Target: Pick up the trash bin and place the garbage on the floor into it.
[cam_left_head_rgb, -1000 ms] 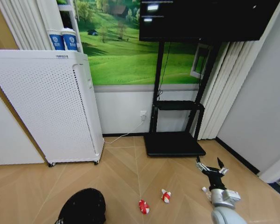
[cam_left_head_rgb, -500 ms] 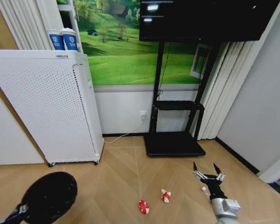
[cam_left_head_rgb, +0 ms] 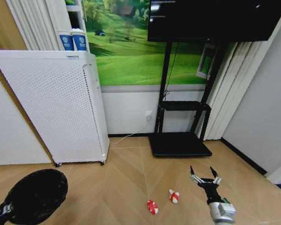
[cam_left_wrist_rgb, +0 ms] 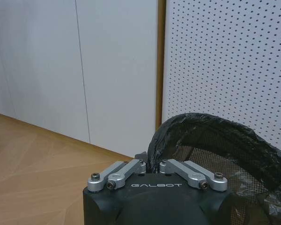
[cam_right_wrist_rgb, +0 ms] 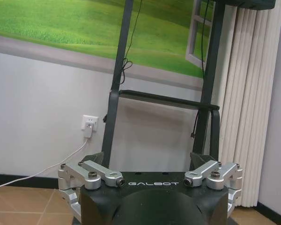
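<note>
White perforated appliance [cam_left_head_rgb: 56,108] has slid right in my head view (camera moved, not it). I've got the trash bin [cam_left_head_rgb: 35,196] lifted at lower left, left gripper [cam_left_wrist_rgb: 150,165] pinched shut on its rim. Open parquet floor [cam_left_head_rgb: 126,187] ahead. Right gripper [cam_left_head_rgb: 205,176] hangs spread wide and empty, near two red-and-white wrappers [cam_left_head_rgb: 152,206].

My trash bin [cam_left_head_rgb: 35,196] is black wire mesh with a shiny plastic bag inside. The floor [cam_left_head_rgb: 122,187] is smooth tan wood. My right gripper [cam_left_head_rgb: 204,177] has grey metal fingers.
</note>
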### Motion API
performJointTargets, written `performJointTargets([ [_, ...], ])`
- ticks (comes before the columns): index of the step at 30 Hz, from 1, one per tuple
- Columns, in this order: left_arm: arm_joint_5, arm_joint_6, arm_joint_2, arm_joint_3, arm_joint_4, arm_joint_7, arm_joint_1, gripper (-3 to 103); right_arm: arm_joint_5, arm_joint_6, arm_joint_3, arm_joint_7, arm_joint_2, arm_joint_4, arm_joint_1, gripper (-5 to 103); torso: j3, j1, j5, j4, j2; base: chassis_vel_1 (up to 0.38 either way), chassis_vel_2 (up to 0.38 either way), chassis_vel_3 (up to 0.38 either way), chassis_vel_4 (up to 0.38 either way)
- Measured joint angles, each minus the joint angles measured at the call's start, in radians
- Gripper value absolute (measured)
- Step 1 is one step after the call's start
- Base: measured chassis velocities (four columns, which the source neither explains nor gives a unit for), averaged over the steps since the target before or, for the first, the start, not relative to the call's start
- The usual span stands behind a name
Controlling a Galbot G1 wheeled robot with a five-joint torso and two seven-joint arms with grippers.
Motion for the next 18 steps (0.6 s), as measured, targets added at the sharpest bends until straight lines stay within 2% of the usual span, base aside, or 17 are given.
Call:
performJointTargets([
  [4, 0.002, 0.0, 0.0, 0.005, -0.006, 0.001, -0.003, 7, 0.003, 0.008, -0.004, 0.011, 0.001, -0.022, 0.003, 100, 0.0, 0.0, -0.0004, 0.0001, 0.0, 0.249, 0.255, -0.243, -0.266],
  [7, 0.006, 0.0, 0.0, 0.012, -0.013, 0.002, -0.004, 7, 0.013, 0.015, -0.007, 0.022, 0.002, -0.041, 0.008, 100, 0.0, 0.0, 0.0007, 0.0, 0.0, 0.318, 0.296, -0.298, -0.288],
  [10, 0.009, 0.0, -0.002, 0.02, -0.014, 0.005, -0.004, 7, 0.044, -0.008, -0.011, 0.028, 0.0, -0.049, 0.007, 100, 0.0, 0.0, -0.0004, 0.0, 0.0, 0.321, 0.331, -0.309, -0.33],
  [12, 0.012, 0.0, -0.003, 0.024, -0.015, 0.007, -0.004, 7, 0.039, -0.019, -0.012, 0.036, -0.003, -0.059, 0.008, 100, 0.0, 0.0, 0.0005, 0.0004, 0.0, 0.311, 0.345, -0.37, -0.34],
  [14, 0.018, -0.001, -0.006, 0.031, -0.018, 0.012, -0.004, 7, -0.012, -0.038, -0.006, 0.021, -0.01, -0.085, 0.006, 100, 0.0, 0.0, -0.001, 0.0, 0.0, 0.299, 0.327, -0.292, -0.303],
  [18, 0.024, -0.006, -0.009, 0.041, -0.026, 0.016, -0.004, 7, -0.058, -0.068, -0.007, -0.006, -0.023, -0.118, 0.0, 100, 0.0, 0.0, 0.0001, -0.0003, 0.0, 0.211, 0.145, -0.195, -0.223],
])
